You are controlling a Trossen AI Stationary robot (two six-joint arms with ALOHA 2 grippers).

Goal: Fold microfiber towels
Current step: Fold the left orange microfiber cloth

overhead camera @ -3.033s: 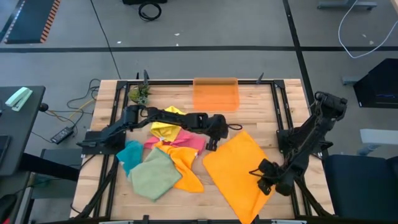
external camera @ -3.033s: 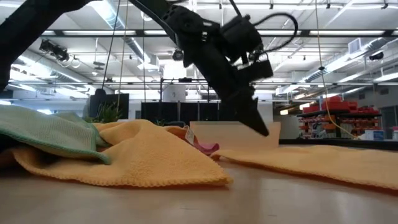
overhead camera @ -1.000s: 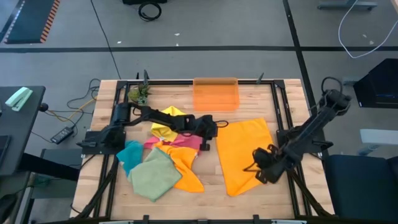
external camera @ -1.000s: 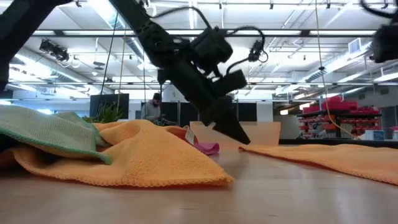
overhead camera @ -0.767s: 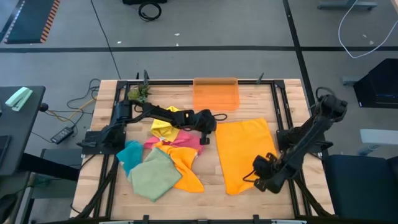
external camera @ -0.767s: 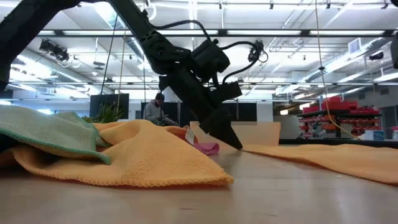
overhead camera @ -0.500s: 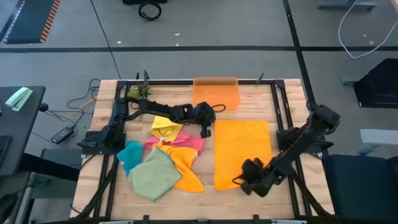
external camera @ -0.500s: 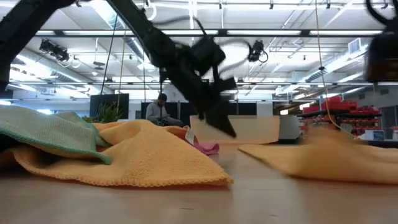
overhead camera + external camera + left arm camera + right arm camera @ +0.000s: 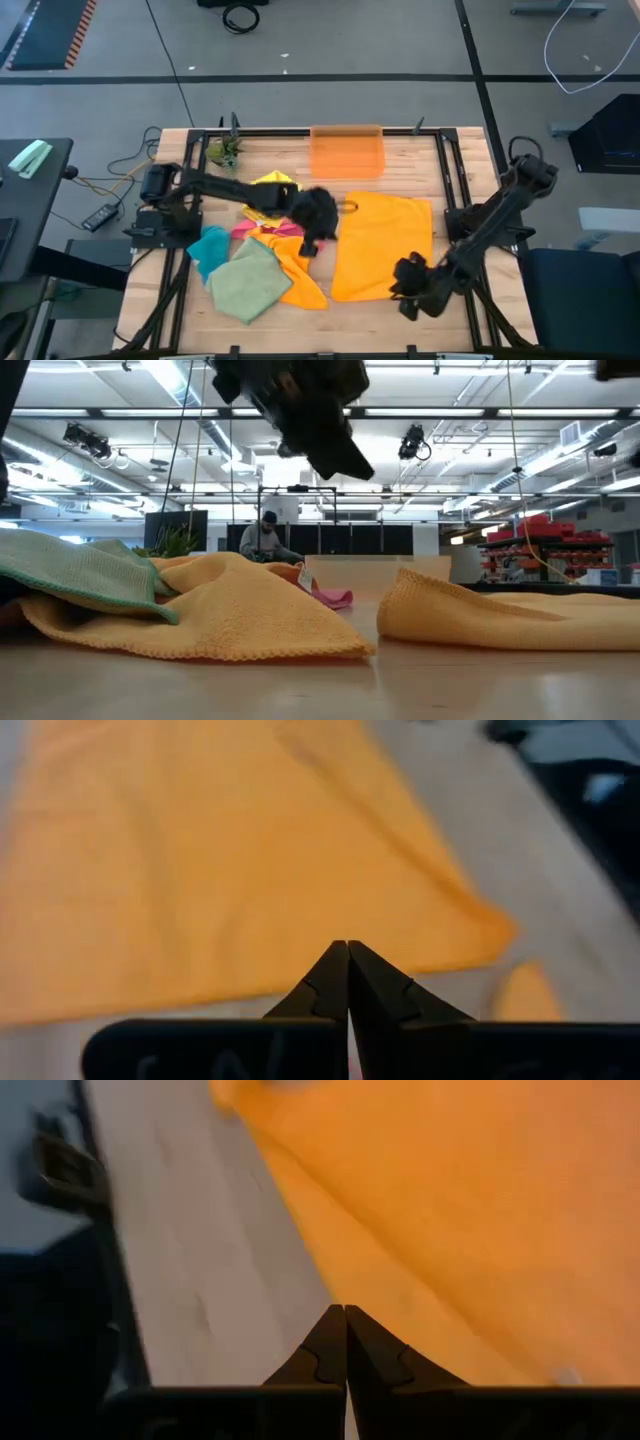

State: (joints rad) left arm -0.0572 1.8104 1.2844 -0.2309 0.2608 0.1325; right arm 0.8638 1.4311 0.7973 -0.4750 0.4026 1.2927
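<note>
An orange microfiber towel [image 9: 385, 245] lies spread on the table's right half, and its left edge humps up in the low view [image 9: 400, 600]. My left gripper [image 9: 318, 232] hangs shut above that left edge, high in the low view [image 9: 360, 468], with nothing between its fingers [image 9: 347, 960]. My right gripper [image 9: 402, 292] is shut at the towel's edge [image 9: 320, 1270], near its near right corner. More towels lie heaped at the left: yellow [image 9: 270, 195], pink [image 9: 290, 227], orange [image 9: 302, 280], green [image 9: 245, 282], teal [image 9: 208, 245]. My right gripper's shut fingertips [image 9: 330, 1335] point slanting down at the spread towel's edge [image 9: 350, 1295]. They hover above the cloth without touching it.
A translucent orange bin [image 9: 347, 150] stands at the far edge, with a small plant [image 9: 222, 150] at the far left corner. Black rails [image 9: 447, 180] frame the table. Bare wood shows along the near edge [image 9: 360, 325]. A person [image 9: 265, 540] sits in the room behind.
My left gripper has risen clear of the spread towel's far left corner and drifted toward the near edge, staying shut. My right gripper has gone toward the near left. The spread towel has squared up and slid left, and its left edge has humped up.
</note>
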